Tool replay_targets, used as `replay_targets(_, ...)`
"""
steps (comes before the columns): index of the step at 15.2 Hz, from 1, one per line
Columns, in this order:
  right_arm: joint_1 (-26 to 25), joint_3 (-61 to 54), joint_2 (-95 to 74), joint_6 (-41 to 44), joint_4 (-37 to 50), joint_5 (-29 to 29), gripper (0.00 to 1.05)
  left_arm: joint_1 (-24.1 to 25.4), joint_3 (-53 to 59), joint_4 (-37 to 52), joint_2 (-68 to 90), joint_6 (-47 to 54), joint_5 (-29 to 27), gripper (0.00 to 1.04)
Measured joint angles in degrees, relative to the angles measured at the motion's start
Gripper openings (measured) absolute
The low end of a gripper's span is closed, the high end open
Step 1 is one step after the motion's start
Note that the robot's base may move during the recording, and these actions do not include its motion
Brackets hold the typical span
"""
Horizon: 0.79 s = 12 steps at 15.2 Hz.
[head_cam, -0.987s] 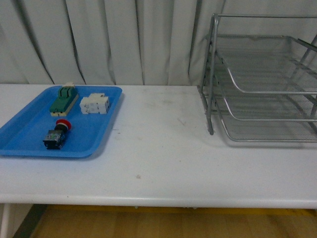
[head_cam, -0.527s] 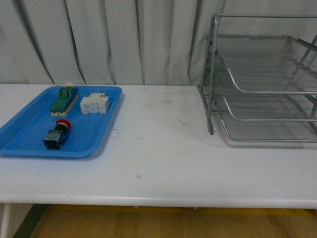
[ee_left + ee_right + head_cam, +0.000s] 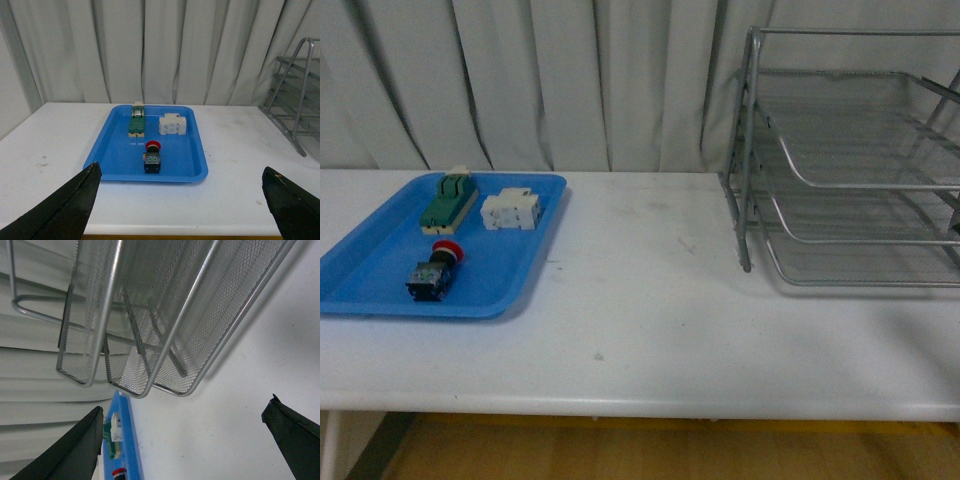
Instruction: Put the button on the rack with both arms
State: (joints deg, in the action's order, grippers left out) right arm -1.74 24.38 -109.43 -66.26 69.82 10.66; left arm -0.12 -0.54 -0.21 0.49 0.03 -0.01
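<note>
White table [image 3: 650, 300] — button [image 3: 433, 272] in tray [image 3: 370, 262] | left pincer [image 3: 180, 171] facing it, agape | right pincer [image 3: 185, 407] tilted beside rack [image 3: 150, 305], agape

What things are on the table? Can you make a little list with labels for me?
button: lying in the blue tray, near its front edge
blue tray: left part of the white table
also in tray: green-topped switch block and white terminal block, side by side at the back
rack: right part of table, three wire tiers, no button on it
left gripper: open, empty, facing the tray
right gripper: open, empty, close to the rack
</note>
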Motion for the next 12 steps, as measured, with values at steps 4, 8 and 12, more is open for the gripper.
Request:
replay_targets(4, 1.8, 10.5, -7.7, -0.4, -2.8, -0.8, 0.98, 0.0, 0.0, 0.0, 0.0, 0.0, 0.0, 0.98)
replay_targets(8, 1.7, 23.1, -15.5, -1.7, -9.4, -3.1, 0.94, 0.0, 0.0, 0.0, 0.0, 0.0, 0.0, 0.98)
replay_targets(12, 1.7, 29.5, -20.9, -2.4, -12.4, -5.9, 0.57, 0.0, 0.0, 0.0, 0.0, 0.0, 0.0, 0.98)
